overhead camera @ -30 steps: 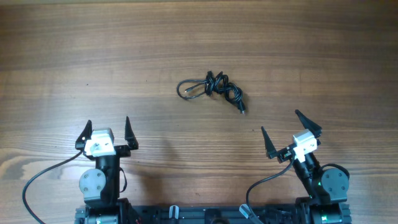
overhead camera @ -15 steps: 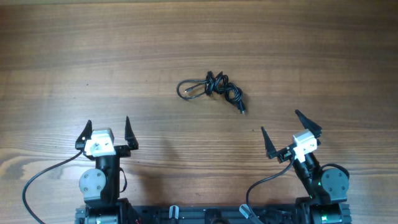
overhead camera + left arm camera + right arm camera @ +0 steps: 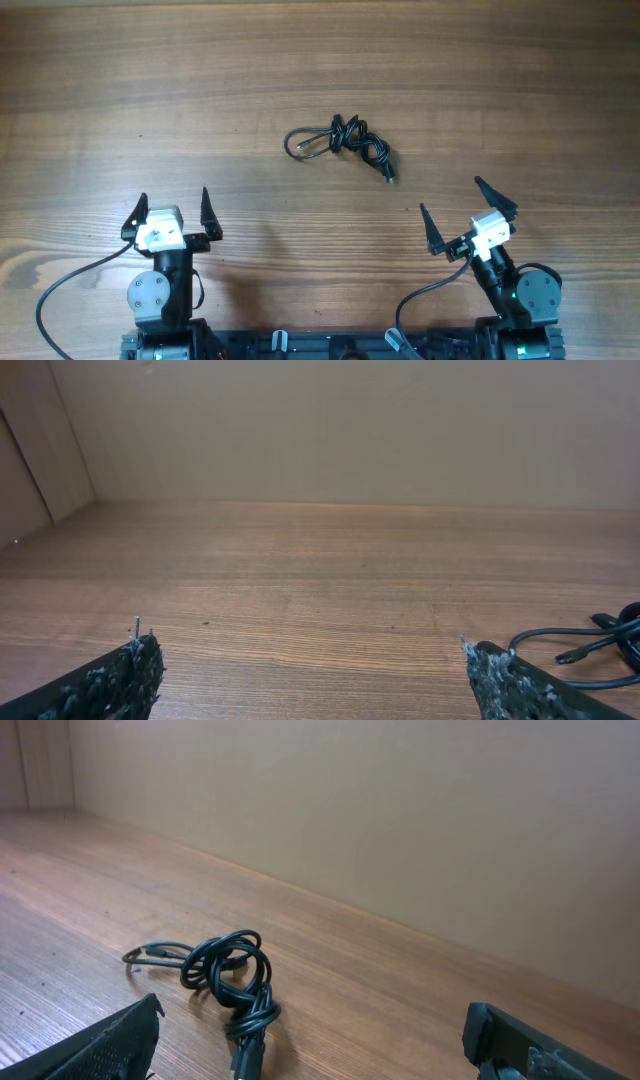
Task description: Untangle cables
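The cables [image 3: 342,143] lie as a small knotted black bundle near the middle of the wooden table, one loop sticking out left and a plug end trailing right. My left gripper [image 3: 172,208] stands open near the front left, well short of the bundle; only a bit of cable [image 3: 585,645] shows at the right edge of its wrist view. My right gripper [image 3: 462,212] is open at the front right, nothing between its fingers. From the right wrist, the bundle [image 3: 232,980] lies just ahead of the left fingertip, apart from it.
The wooden table [image 3: 120,90] stretches all round the bundle. A plain wall [image 3: 340,420] rises along the table's far edge, with a side panel [image 3: 30,450] at the left. Thick black arm wires [image 3: 60,290] loop by both bases at the front edge.
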Tool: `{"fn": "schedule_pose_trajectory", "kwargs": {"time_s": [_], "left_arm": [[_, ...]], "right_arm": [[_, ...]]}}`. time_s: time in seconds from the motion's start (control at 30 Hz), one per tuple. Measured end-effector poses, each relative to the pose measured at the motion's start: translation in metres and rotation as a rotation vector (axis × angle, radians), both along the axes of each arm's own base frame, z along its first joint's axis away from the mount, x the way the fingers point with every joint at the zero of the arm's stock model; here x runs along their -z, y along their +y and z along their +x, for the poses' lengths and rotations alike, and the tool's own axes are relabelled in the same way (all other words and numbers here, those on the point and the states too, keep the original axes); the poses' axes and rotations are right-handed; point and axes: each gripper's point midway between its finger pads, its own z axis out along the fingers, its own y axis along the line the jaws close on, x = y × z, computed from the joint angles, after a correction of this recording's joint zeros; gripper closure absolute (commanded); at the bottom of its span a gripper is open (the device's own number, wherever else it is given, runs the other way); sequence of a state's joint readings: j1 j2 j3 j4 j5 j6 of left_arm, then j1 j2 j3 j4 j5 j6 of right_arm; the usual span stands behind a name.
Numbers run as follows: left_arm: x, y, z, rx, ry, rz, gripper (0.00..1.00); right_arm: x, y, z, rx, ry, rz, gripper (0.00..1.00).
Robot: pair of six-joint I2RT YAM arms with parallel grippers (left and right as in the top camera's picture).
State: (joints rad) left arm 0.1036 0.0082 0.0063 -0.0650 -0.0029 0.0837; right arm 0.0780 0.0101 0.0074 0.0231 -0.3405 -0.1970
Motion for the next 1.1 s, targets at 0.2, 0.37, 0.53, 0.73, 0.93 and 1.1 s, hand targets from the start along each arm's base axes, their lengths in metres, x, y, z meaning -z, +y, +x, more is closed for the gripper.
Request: {"fn": "schedule_pose_trajectory", "kwargs": {"time_s": [0.2, 0.37, 0.53, 0.73, 0.93, 1.1], "left_arm": [[0.000, 0.000, 0.000, 0.000, 0.000, 0.000, 0.00], [0.000, 0.000, 0.000, 0.000, 0.000, 0.000, 0.00], [0.000, 0.000, 0.000, 0.000, 0.000, 0.000, 0.00], [0.000, 0.000, 0.000, 0.000, 0.000, 0.000, 0.00], [0.000, 0.000, 0.000, 0.000, 0.000, 0.000, 0.00], [-0.001, 0.000, -0.001, 0.001, 0.014, -0.002, 0.00]], "right_arm": [[0.000, 0.000, 0.000, 0.000, 0.000, 0.000, 0.00], [0.000, 0.000, 0.000, 0.000, 0.000, 0.000, 0.00], [0.000, 0.000, 0.000, 0.000, -0.008, -0.018, 0.00], [0.000, 0.000, 0.000, 0.001, -0.026, -0.059, 0.00], [0.005, 0.000, 0.001, 0.001, -0.003, -0.057, 0.00], [0.003, 0.000, 0.004, 0.001, 0.065, 0.006, 0.00]]}}
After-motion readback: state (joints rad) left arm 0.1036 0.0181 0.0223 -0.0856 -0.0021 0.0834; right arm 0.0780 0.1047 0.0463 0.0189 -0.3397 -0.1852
